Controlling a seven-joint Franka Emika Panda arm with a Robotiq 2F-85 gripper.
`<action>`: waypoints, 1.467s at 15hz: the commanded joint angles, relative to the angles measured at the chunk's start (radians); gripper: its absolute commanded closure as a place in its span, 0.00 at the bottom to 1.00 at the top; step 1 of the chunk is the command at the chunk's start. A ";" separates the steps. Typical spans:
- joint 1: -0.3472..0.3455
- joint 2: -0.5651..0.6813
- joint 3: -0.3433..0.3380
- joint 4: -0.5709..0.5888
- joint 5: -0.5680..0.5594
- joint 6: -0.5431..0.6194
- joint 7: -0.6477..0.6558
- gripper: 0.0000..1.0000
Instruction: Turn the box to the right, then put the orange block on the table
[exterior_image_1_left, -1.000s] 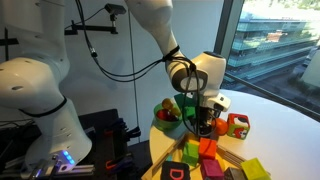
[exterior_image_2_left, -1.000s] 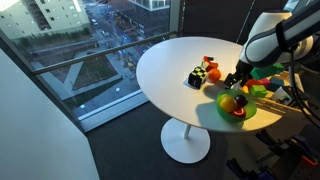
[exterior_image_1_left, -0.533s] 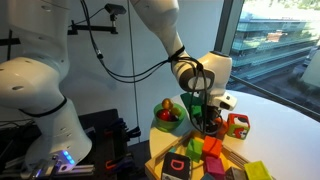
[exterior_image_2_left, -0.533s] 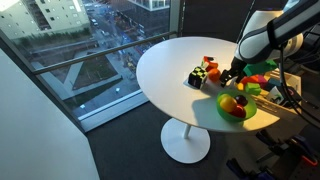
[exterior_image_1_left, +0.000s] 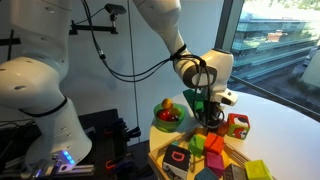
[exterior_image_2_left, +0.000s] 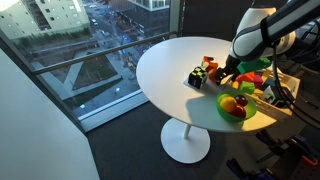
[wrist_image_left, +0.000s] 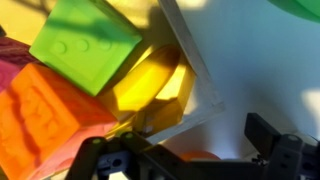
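From where I stand, the bowl (exterior_image_1_left: 162, 126) of fruit sits at about 9 o'clock from the gripper (exterior_image_1_left: 207, 118), and a small red cube (exterior_image_1_left: 238, 125) at 3 o'clock. The box (exterior_image_1_left: 158, 152) lies just under the gripper at 6 o'clock, on the near edge of the white surface (exterior_image_2_left: 165, 65). I'd judge the first step to be under way: the gripper is low at the box's rim, as if working its corner round, but I cannot tell how far the box has turned. The second step is all to come. In the wrist view the orange block (wrist_image_left: 40, 108) lies at 8 o'clock inside the box, touching a green block (wrist_image_left: 85, 42) at 11 o'clock and just beside a yellow block (wrist_image_left: 150, 85) at the centre. That view shows the jaws: they are spread wide at 6 o'clock, with the box's pale corner just ahead of them and nothing clamped. Something orange shows between them, too blurred to name. Only an exterior view shows the black and yellow-green cube (exterior_image_2_left: 197, 77), out on bare surface at the gripper's 9 o'clock.
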 joint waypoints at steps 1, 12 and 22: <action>0.015 -0.009 0.000 0.032 0.000 -0.052 0.028 0.00; 0.021 -0.122 -0.026 0.006 -0.049 -0.182 0.030 0.00; -0.010 -0.186 -0.064 -0.022 -0.119 -0.206 -0.007 0.00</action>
